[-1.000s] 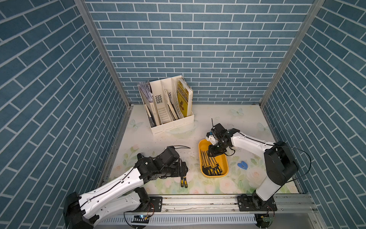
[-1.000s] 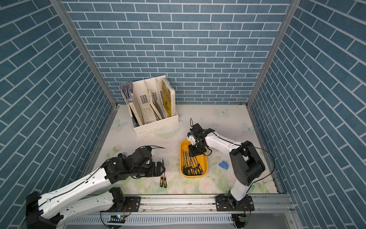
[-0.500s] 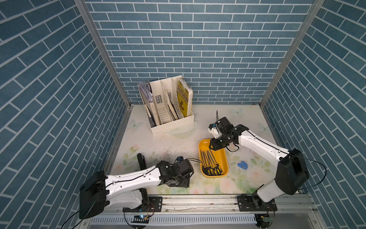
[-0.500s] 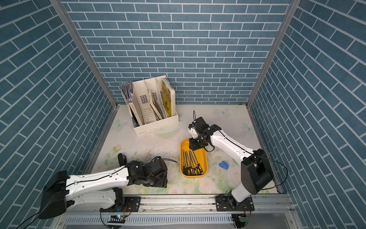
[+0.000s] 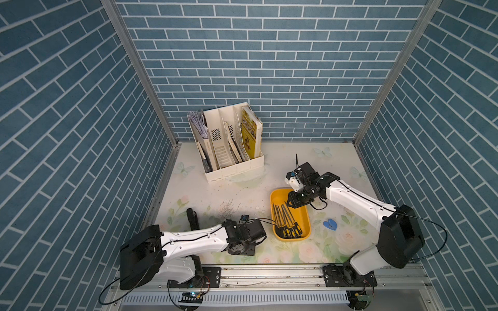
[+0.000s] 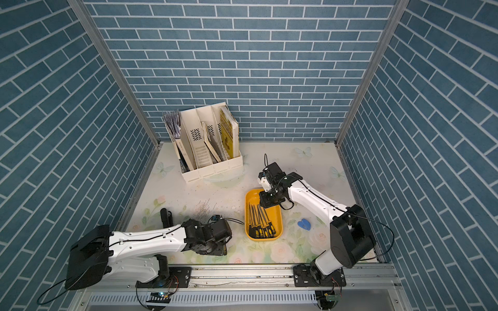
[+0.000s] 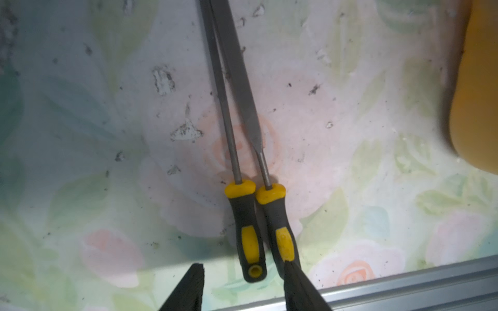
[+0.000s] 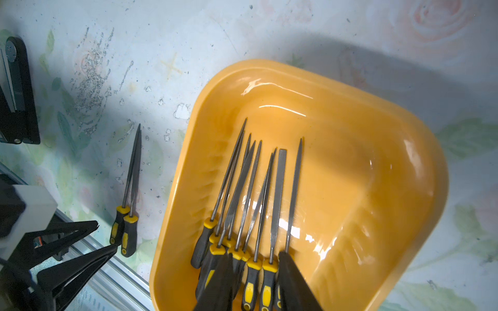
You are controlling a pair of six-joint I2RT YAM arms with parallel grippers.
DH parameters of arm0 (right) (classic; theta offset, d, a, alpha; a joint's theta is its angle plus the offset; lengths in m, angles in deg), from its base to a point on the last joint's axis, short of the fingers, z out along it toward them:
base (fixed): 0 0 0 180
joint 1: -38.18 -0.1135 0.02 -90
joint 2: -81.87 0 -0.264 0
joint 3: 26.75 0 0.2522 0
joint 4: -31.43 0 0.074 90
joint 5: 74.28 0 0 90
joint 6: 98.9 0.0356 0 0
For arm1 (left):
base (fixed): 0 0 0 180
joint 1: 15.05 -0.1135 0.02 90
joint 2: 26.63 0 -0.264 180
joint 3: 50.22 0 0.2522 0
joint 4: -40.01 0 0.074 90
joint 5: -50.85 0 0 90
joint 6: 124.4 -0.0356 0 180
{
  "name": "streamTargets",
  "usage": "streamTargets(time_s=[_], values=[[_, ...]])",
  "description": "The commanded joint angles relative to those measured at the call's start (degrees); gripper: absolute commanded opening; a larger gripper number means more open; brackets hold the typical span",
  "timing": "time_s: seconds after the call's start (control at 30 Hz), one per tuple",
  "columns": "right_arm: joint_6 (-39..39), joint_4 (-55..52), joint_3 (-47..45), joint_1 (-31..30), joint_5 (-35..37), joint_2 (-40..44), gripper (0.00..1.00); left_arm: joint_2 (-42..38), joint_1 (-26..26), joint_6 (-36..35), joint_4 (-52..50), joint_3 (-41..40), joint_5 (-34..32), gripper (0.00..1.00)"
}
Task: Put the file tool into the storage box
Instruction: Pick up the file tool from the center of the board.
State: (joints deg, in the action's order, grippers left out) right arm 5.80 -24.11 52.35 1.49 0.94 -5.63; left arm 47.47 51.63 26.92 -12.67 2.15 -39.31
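**Left gripper** (image 7: 242,265): jaws are standing partly apart, holding nothing and straddling the handle ends of two files lying on the table (image 7: 80,134). One fingertip (image 7: 292,272) is overlapping the flat file's (image 7: 280,229) handle; the other is standing clear of the round file (image 7: 249,234).

**File tools:** the handles are lying side by side and touching, with the blades converging and crossing farther out.

**Right gripper** (image 8: 254,254): jaws are standing narrowly apart and empty, hovering over the storage box (image 8: 404,188) and the files (image 8: 275,202) lying inside it.

**Risks:**
- A squeeze is likely catching both handles at once, so one may be slipping out on the lift.
- The overlapping fingertip may be shoving the flat file askew.
- The crossed blades may be dragging each other.

**Edges:** the aluminium rail (image 7: 404,280) is running just beside the handle ends, limiting a low approach.

**Room:** the box is sitting near the pair. Its floor on the side away from the left arm is lying bare, though the right gripper is hanging over its far end.
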Motion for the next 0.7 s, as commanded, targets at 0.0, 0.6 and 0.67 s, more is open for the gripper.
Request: streamTargets(time_s=[0.0, 0.6, 0.67], values=[[0.89, 0.29, -0.65, 0.04, 0.15, 0.96, 0.32, 0.40, 0.05, 0.26, -1.09, -1.06, -1.81, 0.50], [0.90, 1.50, -2.27, -0.05, -0.42, 1.73, 0.30, 8.15, -4.29, -5.60, 4.21, -0.80, -1.95, 0.31], [0.99, 1.81, -2.41, -0.06, -0.72, 1.81, 0.30, 9.26, -4.66, -6.70, 4.89, -0.24, -1.77, 0.21]])
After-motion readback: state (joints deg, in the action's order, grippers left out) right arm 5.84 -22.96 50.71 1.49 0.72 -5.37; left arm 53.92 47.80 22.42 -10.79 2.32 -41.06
